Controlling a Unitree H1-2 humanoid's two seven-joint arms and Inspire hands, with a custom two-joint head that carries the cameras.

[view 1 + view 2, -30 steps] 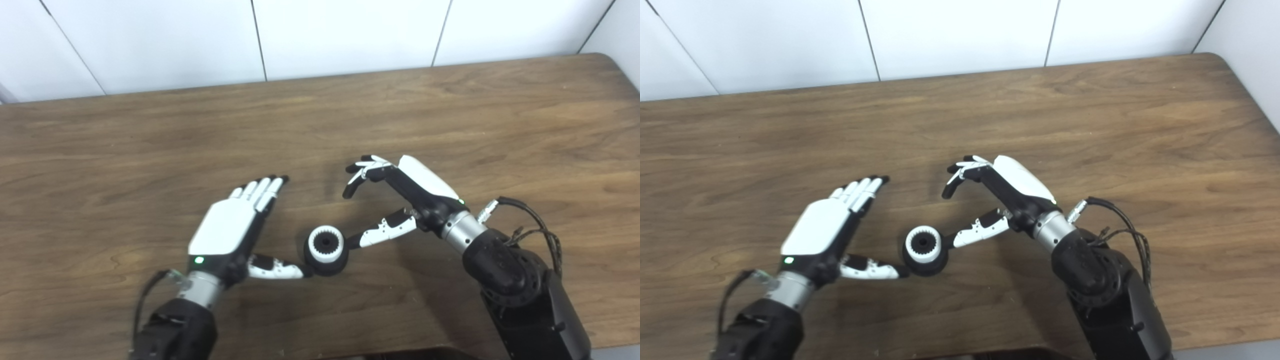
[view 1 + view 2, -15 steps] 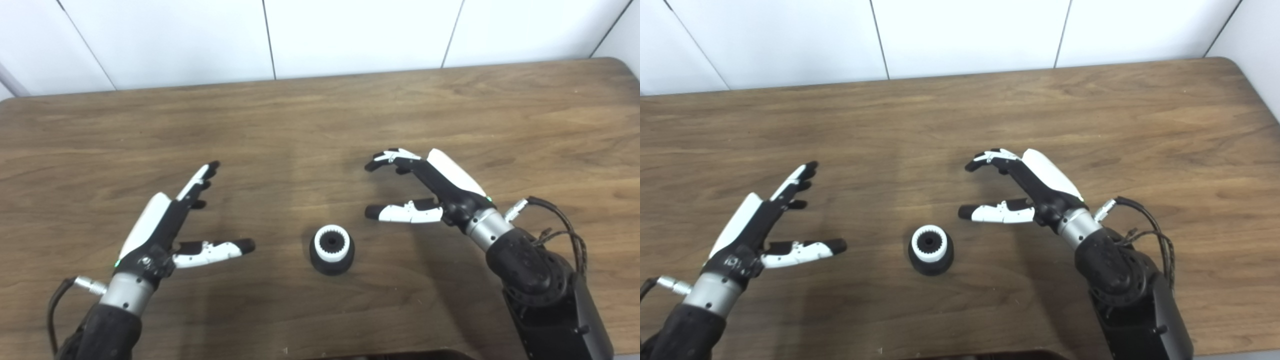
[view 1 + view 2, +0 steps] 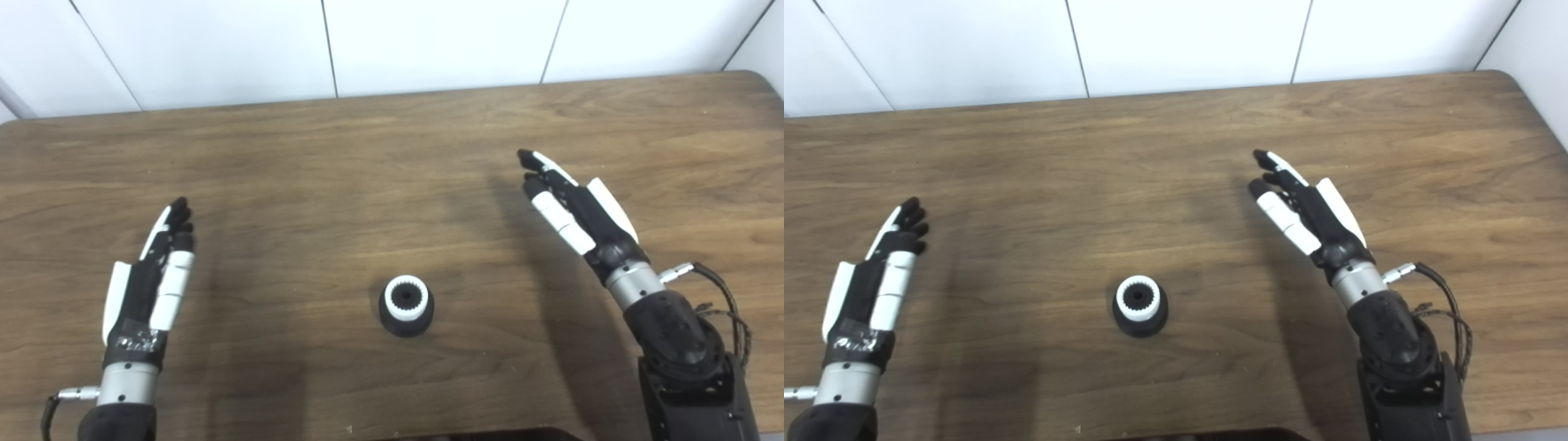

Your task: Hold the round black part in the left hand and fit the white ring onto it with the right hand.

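- While my left hand (image 3: 150, 275) hangs over the left part of the table, its fingers are stretched out straight and held side by side, the palm turned inward, and it grips nothing.
- My right hand (image 3: 579, 208) is held the same way over the right part, fingers extended and pointing away from me, palm facing inward, nothing in it.
- Both hands are well apart from the parts, one on each side.
- Between them, nearer my edge, the round black part (image 3: 406, 318) stands on the wooden table (image 3: 367, 159), touched by neither hand.
- The white ring (image 3: 405, 297) sits on top of the black part, its toothed inner edge and a dark centre hole facing up.
- A white panelled wall (image 3: 1182, 43) runs behind the table's far edge.
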